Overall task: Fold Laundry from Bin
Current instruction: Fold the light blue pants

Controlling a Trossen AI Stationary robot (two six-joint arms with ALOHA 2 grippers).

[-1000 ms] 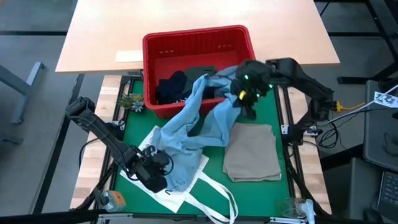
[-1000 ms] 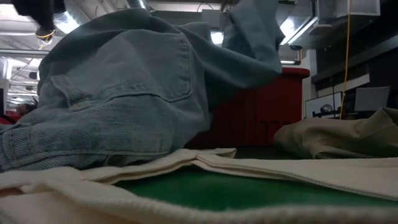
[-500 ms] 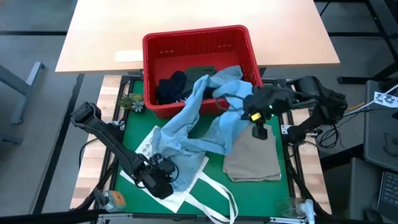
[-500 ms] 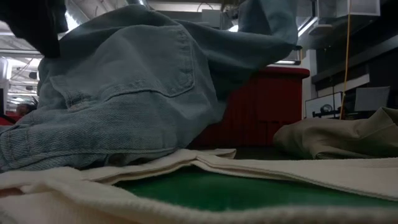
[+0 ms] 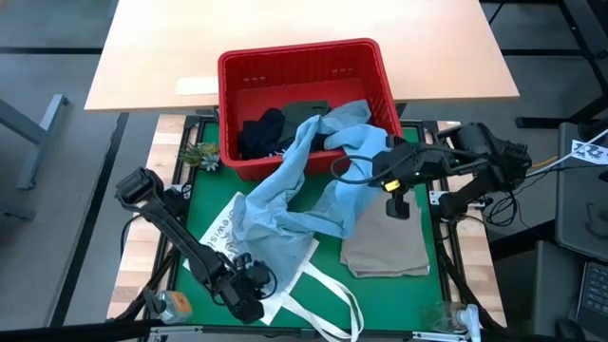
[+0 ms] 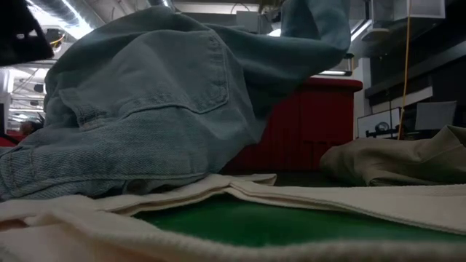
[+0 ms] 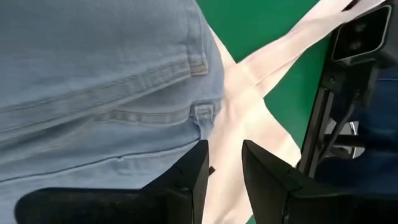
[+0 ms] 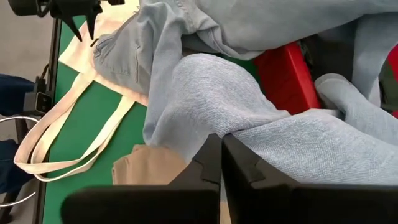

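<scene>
since a second ago the right hand [image 5: 397, 195] has swung off the bin [image 5: 302, 66], pinched shut on soft, heavy jeans [image 5: 313, 190] draped from bin to worktop; left hand [image 5: 249, 293] half-open, empty, near the waistband, the firmest hold.

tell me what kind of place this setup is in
Probably a robotics lab or workshop, not a home: exposed ceiling ducts and strip lights overhead, a green mat on a framed workbench with cabling, and a bare light-wood table on a grey floor behind the red bin.
</scene>
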